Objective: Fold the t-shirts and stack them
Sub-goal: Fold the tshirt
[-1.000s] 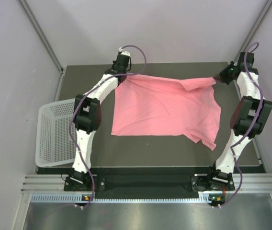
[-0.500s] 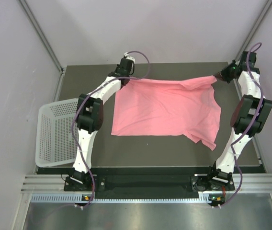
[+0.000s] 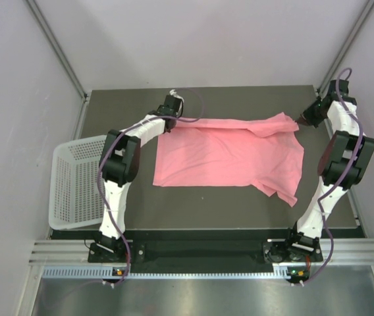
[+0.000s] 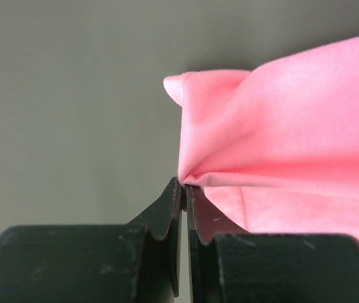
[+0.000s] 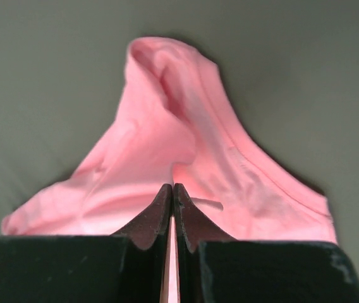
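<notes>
T-shirt (image 3: 230,155) in left pincer (image 4: 184,187), right pincer (image 5: 172,187)

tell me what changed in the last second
The left fingers and right fingers drew the far edge of the t-shirt back toward the arms' bases, staying shut on its far corners. The shirt's near hem and the basket did not move.
</notes>
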Tool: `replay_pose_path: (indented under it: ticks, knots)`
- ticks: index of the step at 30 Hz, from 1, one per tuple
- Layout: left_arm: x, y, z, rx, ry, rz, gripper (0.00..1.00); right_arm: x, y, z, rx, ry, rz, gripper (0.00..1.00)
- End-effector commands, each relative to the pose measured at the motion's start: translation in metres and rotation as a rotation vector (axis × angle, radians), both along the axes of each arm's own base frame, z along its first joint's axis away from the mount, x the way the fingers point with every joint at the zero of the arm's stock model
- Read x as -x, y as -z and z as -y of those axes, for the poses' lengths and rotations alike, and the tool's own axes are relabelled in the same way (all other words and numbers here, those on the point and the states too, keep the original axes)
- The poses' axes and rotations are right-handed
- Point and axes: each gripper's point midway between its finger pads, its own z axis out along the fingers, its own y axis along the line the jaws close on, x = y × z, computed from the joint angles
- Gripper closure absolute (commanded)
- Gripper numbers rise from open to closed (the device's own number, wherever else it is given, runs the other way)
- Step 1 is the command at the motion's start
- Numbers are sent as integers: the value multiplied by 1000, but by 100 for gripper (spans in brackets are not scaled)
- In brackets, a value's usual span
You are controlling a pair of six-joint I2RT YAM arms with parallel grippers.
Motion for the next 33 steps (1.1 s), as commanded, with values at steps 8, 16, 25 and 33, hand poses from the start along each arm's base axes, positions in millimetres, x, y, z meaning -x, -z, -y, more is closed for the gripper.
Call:
replay_pose_path:
  ticks: [8, 16, 25, 33]
  knots:
    - [4, -34, -3, 52, -28, 64, 100, 27, -9, 21, 136, -13, -55, 100]
    - [10, -25, 2, 77, -11, 26, 100, 31, 11, 25, 161, -23, -88, 100]
    - [14, -27, 5, 137, -13, 5, 65, 28, 25, 28, 172, -42, -111, 95]
    - [6, -103, 0, 365, -8, 184, 43, 2, -4, 36, 283, -95, -17, 67]
